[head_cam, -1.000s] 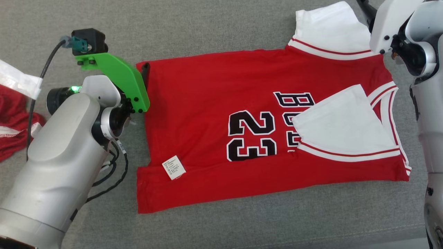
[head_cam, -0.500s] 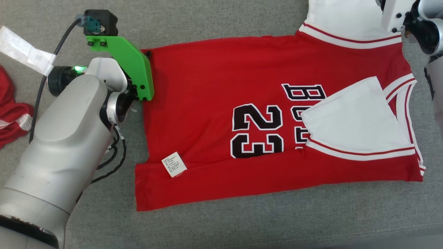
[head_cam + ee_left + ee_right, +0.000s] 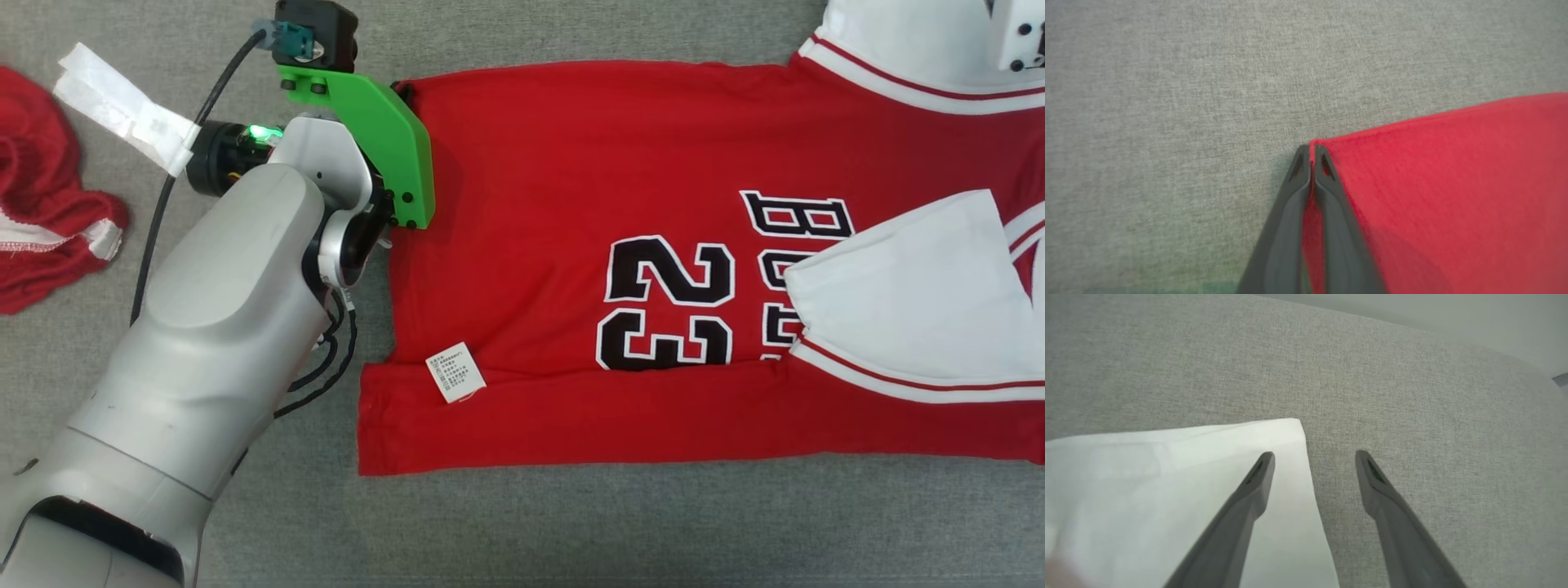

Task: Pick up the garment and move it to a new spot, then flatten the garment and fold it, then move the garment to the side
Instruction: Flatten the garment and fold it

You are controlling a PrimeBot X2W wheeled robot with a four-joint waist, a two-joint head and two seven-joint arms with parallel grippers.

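Observation:
The garment (image 3: 571, 204) is a red jersey with a black "23" and white sleeves, lying flat on the grey fabric surface (image 3: 571, 531). One long edge is folded over, showing a white care label (image 3: 455, 373). My left gripper (image 3: 402, 88) sits at the jersey's far left corner; in the left wrist view the left gripper (image 3: 1311, 157) is shut on the red corner (image 3: 1453, 183), cloth pinched between the fingers. My right gripper (image 3: 1314, 457) stands open, one finger (image 3: 1257, 477) over the white sleeve (image 3: 1147, 490) corner, the other over bare grey fabric.
Another red garment (image 3: 41, 212) lies bunched at the far left, beside a white strip of tape (image 3: 122, 118) on my left arm's cable. The grey surface's edge (image 3: 1453, 339) curves away in the right wrist view.
My left gripper has gone from open to shut on the jersey's corner. The head camera has shifted, so the whole scene sits further right and higher.

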